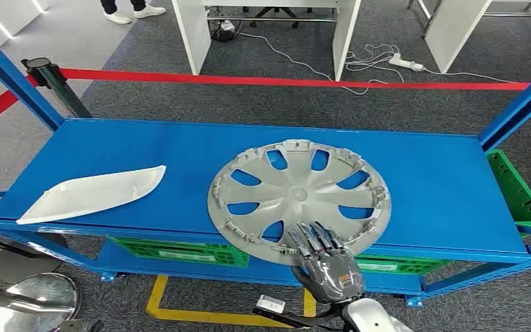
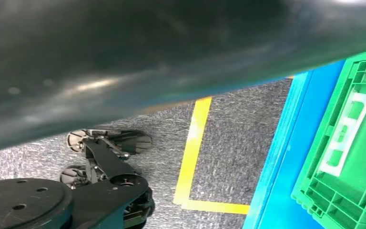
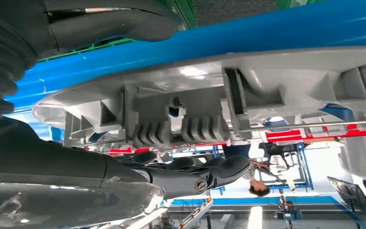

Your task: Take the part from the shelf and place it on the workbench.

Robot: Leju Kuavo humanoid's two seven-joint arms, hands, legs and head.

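Right hand (image 1: 323,261) has its fingers and thumb clamped on the near rim of the grey plastic hubcap (image 1: 297,200) on the blue metal shelf (image 1: 422,194); left hand, can't tell.

We found no text, brand, number or sign that could be read in any of the views. The green crate (image 2: 348,143) under the blue shelf (image 1: 429,187) carried a pale label panel on its side, but it showed us no legible writing. A small white camera was mounted on a bracket at the right wrist; any marks on it were too small for us to make out. The grey wheel cover (image 1: 299,199) showed no lettering that we could read.
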